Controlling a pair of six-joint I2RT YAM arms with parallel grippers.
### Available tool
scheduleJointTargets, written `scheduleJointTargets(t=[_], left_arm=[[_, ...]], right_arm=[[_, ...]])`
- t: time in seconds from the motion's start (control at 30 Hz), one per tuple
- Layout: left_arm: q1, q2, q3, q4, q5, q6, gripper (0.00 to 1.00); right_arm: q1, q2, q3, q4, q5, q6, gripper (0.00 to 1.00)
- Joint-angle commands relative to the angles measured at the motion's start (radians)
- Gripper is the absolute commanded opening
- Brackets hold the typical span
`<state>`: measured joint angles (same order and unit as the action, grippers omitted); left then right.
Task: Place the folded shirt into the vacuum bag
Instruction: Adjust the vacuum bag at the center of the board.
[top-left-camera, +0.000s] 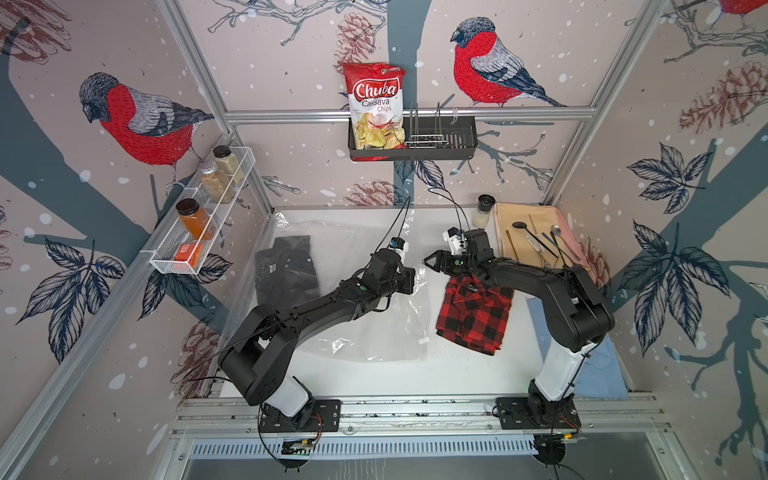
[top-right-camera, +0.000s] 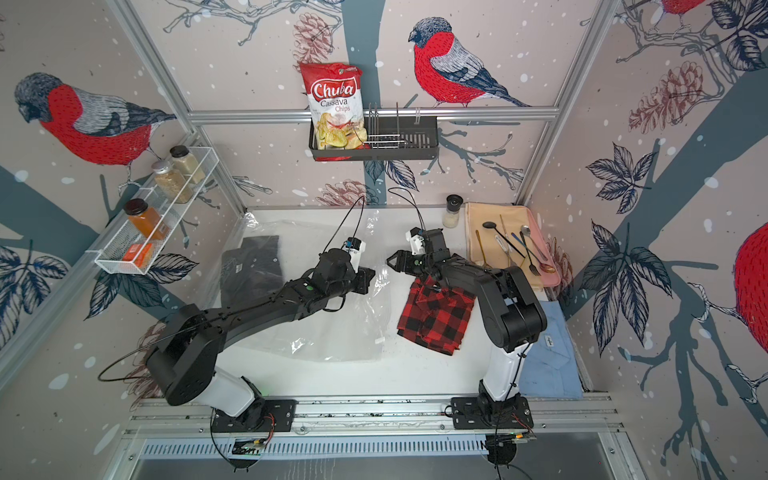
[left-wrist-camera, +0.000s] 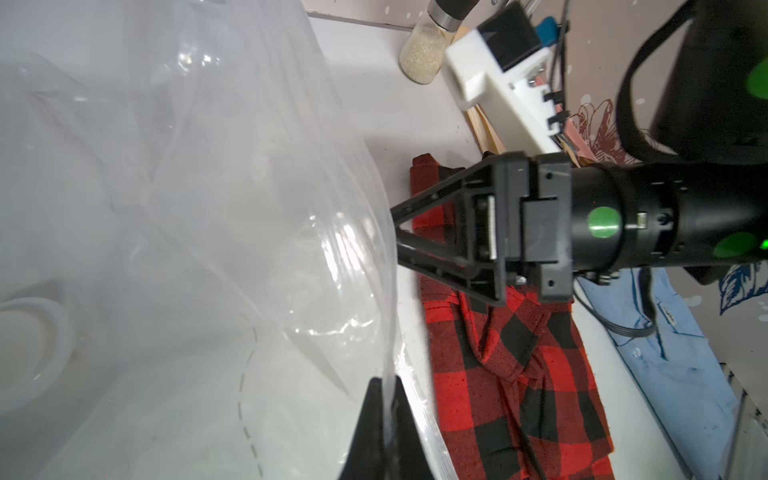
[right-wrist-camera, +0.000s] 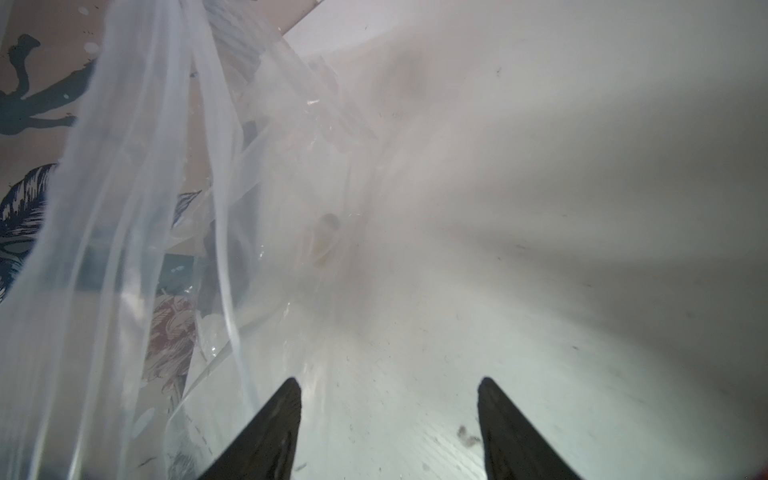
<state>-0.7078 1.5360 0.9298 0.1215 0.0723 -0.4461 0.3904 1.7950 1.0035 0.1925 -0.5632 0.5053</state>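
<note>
Left pincer (left-wrist-camera: 384, 382) is clamped on the vacuum bag (top-left-camera: 365, 332) edge, right pincer (right-wrist-camera: 388, 380) is spread and empty at the mouth. Meanwhile the folded shirt (top-left-camera: 473, 320) is laid outside on the surface (top-left-camera: 395, 374), not grabbed yet.

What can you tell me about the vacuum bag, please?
The vacuum bag is large, clear, crinkly plastic, lying on the white table. A round white valve and a small white clip show on it. A black shirt shows through its left part. The left gripper is shut on its ribbed edge, holding that raised; the open right gripper faces the edge.
</note>
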Motion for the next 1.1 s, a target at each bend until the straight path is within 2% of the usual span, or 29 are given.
scheduleJointTargets(t=[0.0, 0.13, 0.23, 0.4, 0.7, 0.73, 0.8, 0.87, 0.93, 1.07], left_arm=[[0.001, -0.022, -0.004, -0.017, -0.037, 0.017, 0.0], [0.001, -0.04, -0.009, -0.011, -0.037, 0.017, 0.0], [0.001, -0.044, -0.003, -0.011, -0.029, 0.02, 0.0], [0.001, -0.064, -0.01, -0.02, -0.038, 0.021, 0.0], [0.001, -0.111, -0.026, -0.029, -0.069, 0.025, 0.0], [0.001, -0.11, -0.026, -0.028, -0.077, 0.028, 0.0], [0.001, -0.104, -0.021, -0.026, -0.097, 0.034, 0.0], [0.001, -0.096, -0.006, -0.035, -0.122, 0.044, 0.0], [0.001, -0.094, 0.014, -0.051, -0.149, 0.053, 0.0], [0.001, -0.1, 0.053, -0.079, -0.209, 0.087, 0.0]], right_arm=[[-0.02, -0.082, -0.071, 0.112, 0.049, 0.039, 0.7], [-0.01, -0.15, -0.129, 0.181, 0.0, 0.018, 0.73], [0.022, -0.115, -0.082, 0.168, -0.055, -0.014, 0.73], [0.066, -0.028, 0.026, 0.116, -0.04, -0.036, 0.72], [0.098, 0.162, 0.267, 0.055, -0.056, -0.007, 0.56], [0.102, 0.175, 0.285, 0.051, -0.049, -0.003, 0.54], [0.105, 0.192, 0.311, 0.019, -0.004, 0.007, 0.4], [0.098, 0.194, 0.313, -0.056, 0.133, 0.03, 0.16], [0.07, 0.189, 0.276, -0.088, 0.235, 0.083, 0.0], [0.002, 0.192, 0.134, -0.006, 0.278, 0.205, 0.0]])
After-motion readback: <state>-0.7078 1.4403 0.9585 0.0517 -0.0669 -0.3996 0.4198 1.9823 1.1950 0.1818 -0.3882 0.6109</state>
